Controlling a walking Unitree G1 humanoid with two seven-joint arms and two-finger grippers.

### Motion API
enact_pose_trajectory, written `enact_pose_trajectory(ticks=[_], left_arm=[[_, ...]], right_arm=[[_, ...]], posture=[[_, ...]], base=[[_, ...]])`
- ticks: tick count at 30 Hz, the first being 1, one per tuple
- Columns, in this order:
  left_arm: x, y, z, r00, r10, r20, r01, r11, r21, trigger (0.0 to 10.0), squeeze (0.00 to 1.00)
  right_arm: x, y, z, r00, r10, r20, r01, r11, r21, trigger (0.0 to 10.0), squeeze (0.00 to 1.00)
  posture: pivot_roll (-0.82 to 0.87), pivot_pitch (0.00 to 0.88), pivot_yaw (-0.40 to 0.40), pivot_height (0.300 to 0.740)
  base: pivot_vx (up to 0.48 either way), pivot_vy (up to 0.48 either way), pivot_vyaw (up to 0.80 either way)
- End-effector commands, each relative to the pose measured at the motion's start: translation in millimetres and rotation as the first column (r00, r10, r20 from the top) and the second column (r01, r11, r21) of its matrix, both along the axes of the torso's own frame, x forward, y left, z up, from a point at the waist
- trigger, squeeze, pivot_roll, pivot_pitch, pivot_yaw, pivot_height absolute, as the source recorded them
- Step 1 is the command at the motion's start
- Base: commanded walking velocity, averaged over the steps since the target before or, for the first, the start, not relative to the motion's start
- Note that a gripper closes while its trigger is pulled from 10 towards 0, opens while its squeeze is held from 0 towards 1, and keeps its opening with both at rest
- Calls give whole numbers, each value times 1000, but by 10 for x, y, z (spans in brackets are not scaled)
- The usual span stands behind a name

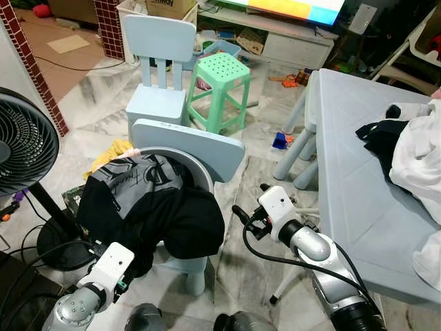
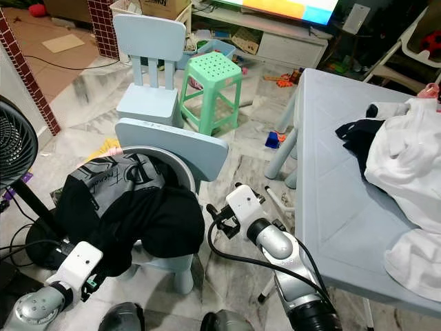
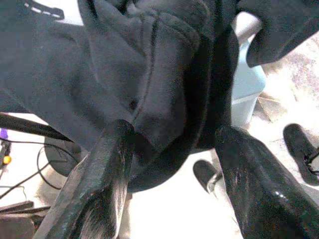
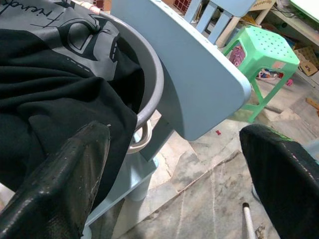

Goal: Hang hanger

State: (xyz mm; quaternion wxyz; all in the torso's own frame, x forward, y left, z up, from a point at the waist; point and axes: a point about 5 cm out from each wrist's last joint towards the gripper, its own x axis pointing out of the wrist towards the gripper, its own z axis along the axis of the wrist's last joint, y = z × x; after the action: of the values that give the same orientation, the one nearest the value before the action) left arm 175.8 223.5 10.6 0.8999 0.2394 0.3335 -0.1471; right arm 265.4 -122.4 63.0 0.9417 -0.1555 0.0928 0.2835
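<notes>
The left gripper's [image 3: 172, 179] fingers [image 3: 99, 184] are spread wide just below a hanging fold of the black garment [image 1: 155, 207], with nothing held between them. The right gripper's [image 4: 174, 179] fingers [image 4: 65, 174] are likewise held wide apart and empty, beside the grey basin [image 4: 152, 74]. The garment is draped over this basin, which rests on the seat of a pale blue child's chair [image 1: 200, 148]. No hanger can be clearly made out; a pale curved piece [image 4: 139, 142] under the basin rim may be one. White and black clothes [image 1: 413, 158] lie on the grey table [image 1: 351, 172].
</notes>
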Motion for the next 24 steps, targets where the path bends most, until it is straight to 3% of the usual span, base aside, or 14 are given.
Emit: enact_pose_trajectory(ticks=[1, 8, 9, 10, 11, 12, 13, 14, 24], left_arm=[[35, 21, -1, 1000, -6, 11, 6, 1000, 9, 10000, 0], [146, 11, -42, 999, -18, 27, 17, 1000, 6, 10000, 0], [177, 3, -54, 999, -20, 28, 20, 1000, 0, 9020, 0], [177, 3, -54, 999, -20, 28, 20, 1000, 0, 9020, 0], [195, -1, -62, 999, -19, 32, 19, 1000, -5, 4706, 0], [203, -4, -66, 999, -20, 34, 20, 1000, -11, 2039, 0], [208, -6, -69, 999, -21, 35, 22, 1000, -16, 471, 0], [211, -8, -72, 999, -22, 35, 23, 1000, -19, 0, 0], [223, -1, -126, 999, -40, 35, 41, 999, -29, 0, 0]], right_arm=[[14, -44, -11, 1000, -11, 2, 11, 1000, -16, 10000, 0], [8, -45, -15, 1000, -9, 0, 9, 1000, -19, 10000, 0], [3, -48, -14, 1000, -5, 1, 5, 1000, -22, 10000, 0], [3, -48, -14, 1000, -5, 1, 5, 1000, -22, 10000, 0], [2, -55, -13, 1000, -4, 1, 4, 1000, -23, 10000, 0], [8, -64, -9, 1000, -6, 2, 6, 1000, -25, 10000, 0], [13, -72, -6, 1000, -7, 2, 7, 1000, -26, 10000, 0], [18, -78, -2, 1000, -8, 4, 8, 1000, -27, 10000, 0], [6, -66, -10, 1000, -8, 5, 9, 1000, -27, 10000, 0]], posture=[[79, 60, -123, 740], [79, 60, -123, 740], [66, 53, -132, 740], [66, 53, -132, 740], [64, 51, -134, 740], [64, 51, -134, 740], [64, 51, -134, 740], [64, 51, -134, 740], [60, 48, -129, 740]], base=[[0, 0, 0], [0, 0, 0], [0, 0, 0], [0, 0, 0], [0, 0, 0], [0, 0, 0], [0, 0, 0], [0, 0, 0], [0, 0, 0]])
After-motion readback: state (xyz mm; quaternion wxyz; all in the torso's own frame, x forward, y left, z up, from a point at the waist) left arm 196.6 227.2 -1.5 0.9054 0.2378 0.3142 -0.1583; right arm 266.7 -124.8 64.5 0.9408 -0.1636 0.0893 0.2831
